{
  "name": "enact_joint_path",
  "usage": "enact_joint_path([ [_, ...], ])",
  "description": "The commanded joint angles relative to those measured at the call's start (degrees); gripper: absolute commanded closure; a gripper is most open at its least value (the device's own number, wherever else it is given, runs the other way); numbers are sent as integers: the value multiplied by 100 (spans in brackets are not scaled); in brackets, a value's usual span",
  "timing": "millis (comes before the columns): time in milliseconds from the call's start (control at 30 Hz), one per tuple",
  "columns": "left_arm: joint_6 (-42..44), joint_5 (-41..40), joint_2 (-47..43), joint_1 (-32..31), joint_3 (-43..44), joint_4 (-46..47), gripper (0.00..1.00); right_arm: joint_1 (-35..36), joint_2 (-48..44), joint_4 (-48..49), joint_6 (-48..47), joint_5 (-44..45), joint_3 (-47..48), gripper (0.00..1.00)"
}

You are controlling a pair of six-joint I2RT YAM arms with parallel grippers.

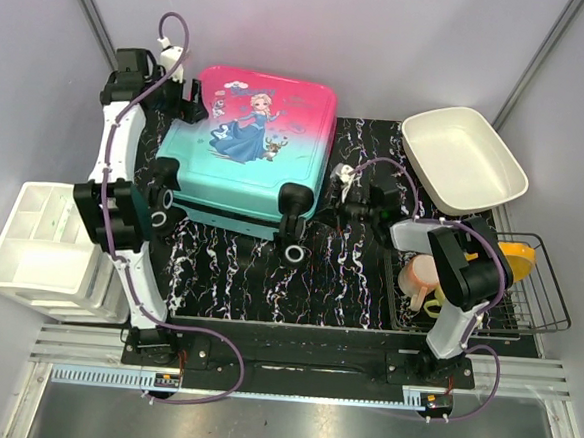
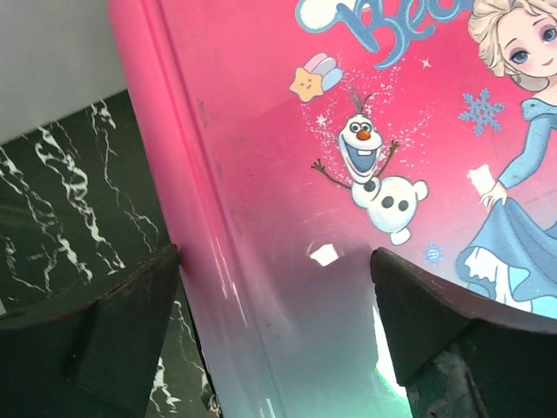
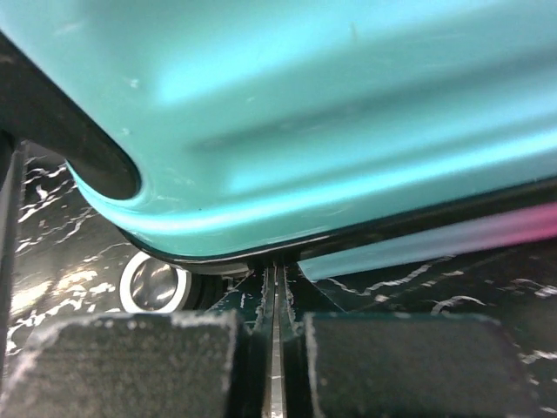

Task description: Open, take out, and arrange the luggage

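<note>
luggage (image 3: 348, 113) cropped, blurry – wheel (image 3: 152, 283) partly obsc.

The white-and-black left arm (image 1: 120, 237) stretches far forward over the surface, and the left gripper (image 2: 274, 261) has its dark fingers (image 2: 96, 331) spread wide. The right arm (image 1: 457, 291) folds leftward, and the right gripper (image 3: 274, 326) has its padded fingers (image 3: 139, 366) pressed together.

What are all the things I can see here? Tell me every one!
Suitcase: one, pink fading to teal, printed side up on the mat.
Mat: one, black with white veins, under the suitcase.
Tub: one, white, far right corner.
Wire basket: one, black, right side.
Cup: one, orange-pink, inside the basket.
Bowl: one, yellow, inside the basket.
Organiser tray: one, white, left of the mat.
Left end effector: one, black, open, straddling the suitcase's pink edge.
Right end effector: one, black, shut, by the suitcase's teal edge.
</note>
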Motion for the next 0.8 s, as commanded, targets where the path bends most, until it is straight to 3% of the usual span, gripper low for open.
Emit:
enact_joint_path([
  [0, 303, 904, 196, -818, 341, -1419, 5, 678, -600, 927, 201, -290, 179, 100],
  [67, 101, 719, -24, -966, 606, -1419, 1, 714, -645, 821, 218, 78, 188, 100],
  [100, -179, 256, -173, -1037, 790, -1419, 1, 731, -671, 759, 288, 219, 179, 100],
  [167, -278, 68, -918, -1257, 661, -1393, 1, 749, -697, 724, 402, 552, 188, 100],
  [267, -463, 224, -2271, -1346, -672, -1182, 1, 784, -750, 829, 579, 765, 126, 100],
  [300, -367, 339, -2597, -1381, -1520, -1190, 1, 828, -759, 934, 596, 809, 83, 100],
  [500, 65, 524, -4742, -2337, -4528, -1288, 1, 855, -890, 778, 483, 1195, -49, 100],
  [600, -416, 288, -5296, -2883, -5375, -726, 1, 855, -1083, 383, 123, 1406, -172, 100],
  [767, -1418, -301, -5632, -3490, -5747, 777, 1, 863, -1163, 257, 51, 1539, -199, 100],
])
